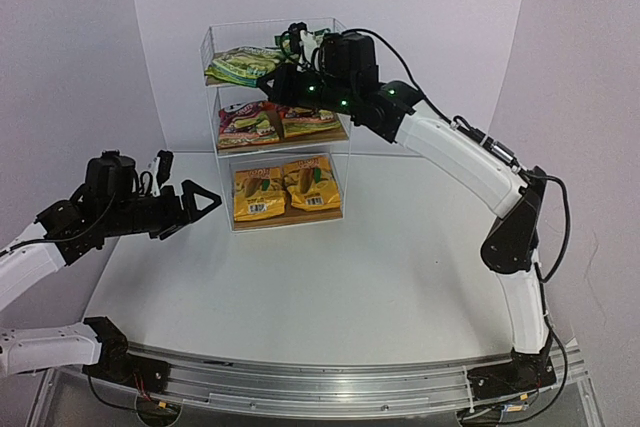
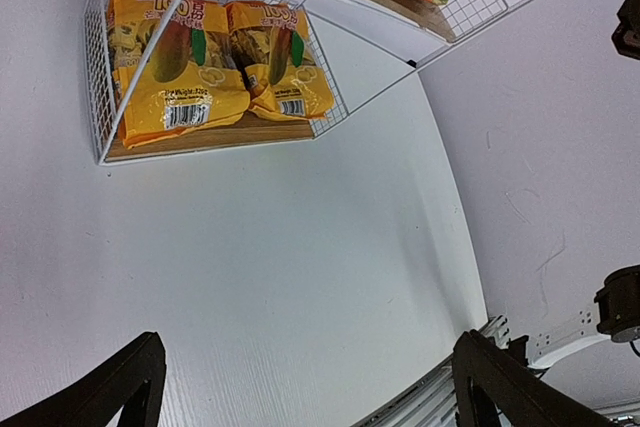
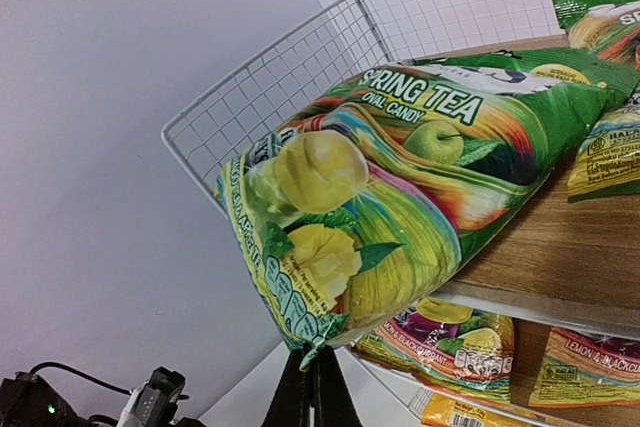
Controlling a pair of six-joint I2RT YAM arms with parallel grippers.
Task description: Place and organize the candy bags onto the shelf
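Note:
The shelf (image 1: 345, 147) stands at the back of the table. My right gripper (image 1: 292, 50) is at its top tier, shut on the lower corner of a green SPRING TEA candy bag (image 3: 420, 177). That bag (image 1: 240, 65) lies partly on the top board (image 3: 560, 257) and hangs over its edge. The right gripper's tips (image 3: 312, 379) pinch the bag's seam. A second green bag (image 3: 600, 17) lies behind it. Two red-magenta bags (image 1: 250, 125) (image 1: 308, 120) lie on the middle board. Two yellow-orange bags (image 2: 170, 67) (image 2: 280, 57) lie on the bottom board. My left gripper (image 1: 205, 202) is open and empty, left of the shelf.
The shelf's wire mesh wall (image 3: 300, 67) stands close behind the held bag. White walls enclose the table on three sides. The metal rail (image 1: 320, 377) runs along the near edge. The right arm (image 1: 470, 162) reaches diagonally over the table's right side.

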